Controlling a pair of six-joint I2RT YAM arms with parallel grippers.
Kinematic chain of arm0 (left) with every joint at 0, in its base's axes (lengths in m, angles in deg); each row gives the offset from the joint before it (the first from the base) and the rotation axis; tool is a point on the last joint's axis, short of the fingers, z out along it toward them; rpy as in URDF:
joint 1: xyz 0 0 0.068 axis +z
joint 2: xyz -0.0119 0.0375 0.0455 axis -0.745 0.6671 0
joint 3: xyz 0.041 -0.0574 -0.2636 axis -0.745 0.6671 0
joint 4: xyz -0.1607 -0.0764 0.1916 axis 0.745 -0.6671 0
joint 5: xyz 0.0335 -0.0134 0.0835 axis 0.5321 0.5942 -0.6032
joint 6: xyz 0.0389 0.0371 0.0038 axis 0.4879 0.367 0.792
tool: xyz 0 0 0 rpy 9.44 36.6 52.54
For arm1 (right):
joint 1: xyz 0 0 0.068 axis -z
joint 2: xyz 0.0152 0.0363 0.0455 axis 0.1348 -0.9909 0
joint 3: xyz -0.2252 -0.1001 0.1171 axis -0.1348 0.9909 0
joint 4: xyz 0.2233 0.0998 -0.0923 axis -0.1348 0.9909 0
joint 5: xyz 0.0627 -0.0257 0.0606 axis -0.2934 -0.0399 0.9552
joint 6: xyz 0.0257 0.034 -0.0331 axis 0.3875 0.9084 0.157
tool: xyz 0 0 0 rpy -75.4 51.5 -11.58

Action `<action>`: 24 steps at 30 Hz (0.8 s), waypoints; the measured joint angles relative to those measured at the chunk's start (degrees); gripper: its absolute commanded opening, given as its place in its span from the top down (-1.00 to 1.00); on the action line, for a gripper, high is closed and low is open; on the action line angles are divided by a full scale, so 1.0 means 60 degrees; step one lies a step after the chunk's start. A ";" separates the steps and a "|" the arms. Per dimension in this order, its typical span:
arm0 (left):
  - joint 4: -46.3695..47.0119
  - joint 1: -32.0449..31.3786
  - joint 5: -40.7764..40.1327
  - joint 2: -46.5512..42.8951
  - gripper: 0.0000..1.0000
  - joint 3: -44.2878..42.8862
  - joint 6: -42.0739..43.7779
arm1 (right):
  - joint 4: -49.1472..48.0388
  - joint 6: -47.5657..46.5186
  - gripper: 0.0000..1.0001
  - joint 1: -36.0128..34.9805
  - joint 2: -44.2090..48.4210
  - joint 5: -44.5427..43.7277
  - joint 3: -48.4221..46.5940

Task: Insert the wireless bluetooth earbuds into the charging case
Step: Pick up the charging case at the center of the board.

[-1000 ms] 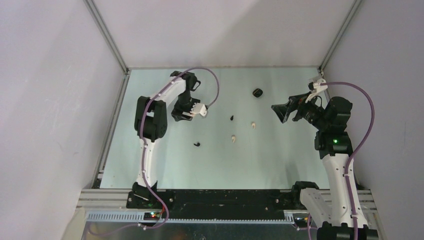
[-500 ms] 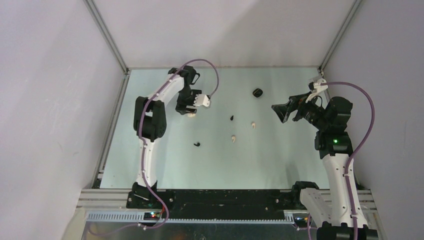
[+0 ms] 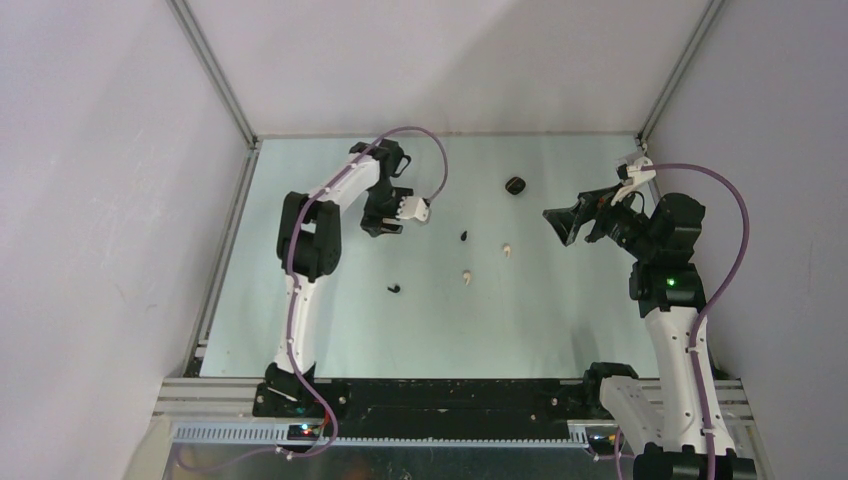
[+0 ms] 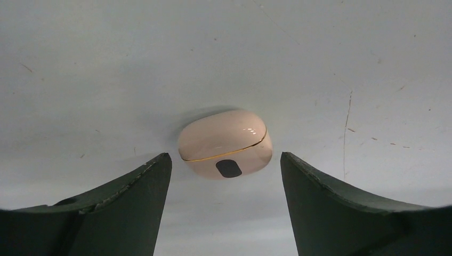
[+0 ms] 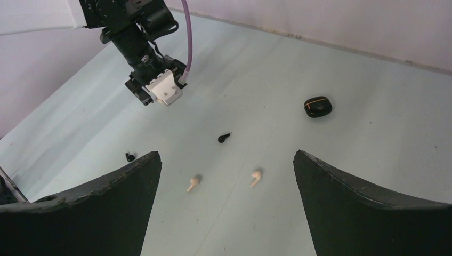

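Open table (image 3: 560,330) around four scattered earbuds (image 3: 467,276), black case (image 3: 515,185) beyond, walls (image 3: 120,200) flanking

White arms (image 3: 672,345), black joints (image 3: 318,245), purple cables (image 3: 738,220), dark wedge-shaped end effector fingers (image 4: 122,213), green indicator light (image 3: 670,281)

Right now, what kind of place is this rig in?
Probably a lab test cell: white panels on aluminium posts box in a pale table, with the left arm and right arm bolted at its near edge.
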 measured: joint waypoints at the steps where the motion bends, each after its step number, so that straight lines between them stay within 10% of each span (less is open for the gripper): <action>1: -0.0004 -0.0007 0.0000 0.0011 -0.63 0.0000 -0.0040 | 0.0000 0.0000 -1.00 0.0000 0.0000 0.0000 0.0000; 24: 0.0040 -0.0011 -0.0025 0.0102 -0.57 0.0000 -0.0627 | 0.0000 0.0000 -1.00 -0.0007 0.0004 0.0000 0.0000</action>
